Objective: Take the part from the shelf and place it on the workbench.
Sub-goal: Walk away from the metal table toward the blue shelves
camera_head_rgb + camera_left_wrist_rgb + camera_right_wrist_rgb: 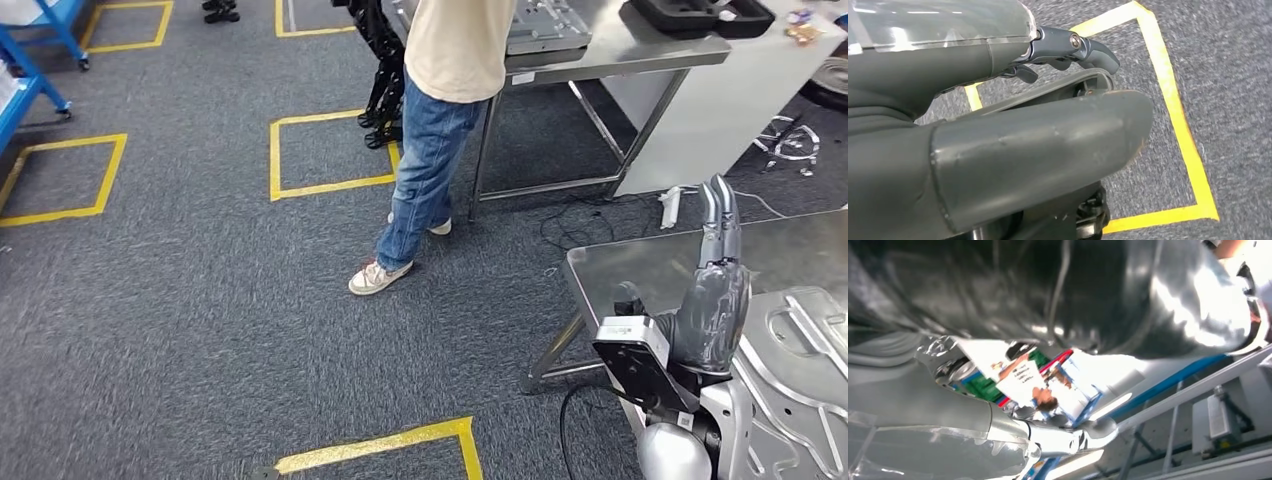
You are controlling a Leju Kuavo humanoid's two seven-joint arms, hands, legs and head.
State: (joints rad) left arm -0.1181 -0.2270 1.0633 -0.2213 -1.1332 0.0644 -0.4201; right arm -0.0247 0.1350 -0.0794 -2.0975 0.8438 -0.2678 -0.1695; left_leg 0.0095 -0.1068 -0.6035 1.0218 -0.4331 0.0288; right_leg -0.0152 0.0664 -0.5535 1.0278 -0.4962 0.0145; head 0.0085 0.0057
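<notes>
One stamped silver metal part (800,370), ribbed and with cut-outs, lies on the near steel worktop (640,265), the right hand (712,300) raised beside it with fingers (722,215) straight. These do not grip it; the left hand (998,150) hangs over the carpet, its fingers curled in around nothing. Farther off, a person (440,120) stands by a second worktop (610,50) carrying a black tray (700,15) with small items inside.

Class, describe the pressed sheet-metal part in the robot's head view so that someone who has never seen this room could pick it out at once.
Start at the steel workbench at the lower right, over the grey carpet. The sheet-metal part covers its near right end, beside the robot's raised hand. Unlike the flat benchtop, it has raised ribs and cut-out openings.
</notes>
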